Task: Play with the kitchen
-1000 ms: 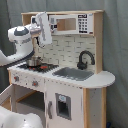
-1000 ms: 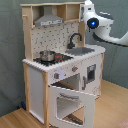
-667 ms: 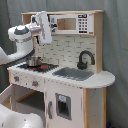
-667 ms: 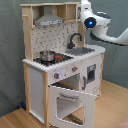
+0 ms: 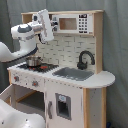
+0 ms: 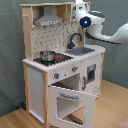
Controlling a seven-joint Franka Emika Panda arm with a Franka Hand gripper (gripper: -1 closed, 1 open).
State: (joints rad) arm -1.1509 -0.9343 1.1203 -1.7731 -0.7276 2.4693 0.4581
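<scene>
**Inspector:** Position of the unit under test?

**Assistant:** The kitchen (image 5: pixel 65 75) stands upright on the floor against a grey curtain and fills the middle of both exterior views. In the second exterior view its oven door (image 6: pixel 71 102) hangs fully open, swung out to the side. A small steel pot (image 6: pixel 47 55) sits on the hob (image 6: pixel 54 59). The sink (image 5: pixel 75 74) looks empty, with the black faucet (image 5: pixel 85 59) upright behind it.

**Inspector:** And the arm?

**Assistant:** It is raised at hood height. The gripper (image 5: pixel 46 25) is up at the microwave door, well apart from the pot. It touches the microwave door.

**Inspector:** State of the fingers?

**Assistant:** I cannot tell. Neither view shows whether they are spread or closed, and nothing is visibly held.

**Inspector:** Progress?

**Assistant:** My judgement is partial at best. The open oven door and the pot on the hob fit play already under way. The task is open-ended, and the faucet, the knobs (image 5: pixel 25 81) and the lower cabinet door (image 5: pixel 62 106) all appear available for handling. The oven door is not yet closed.
</scene>
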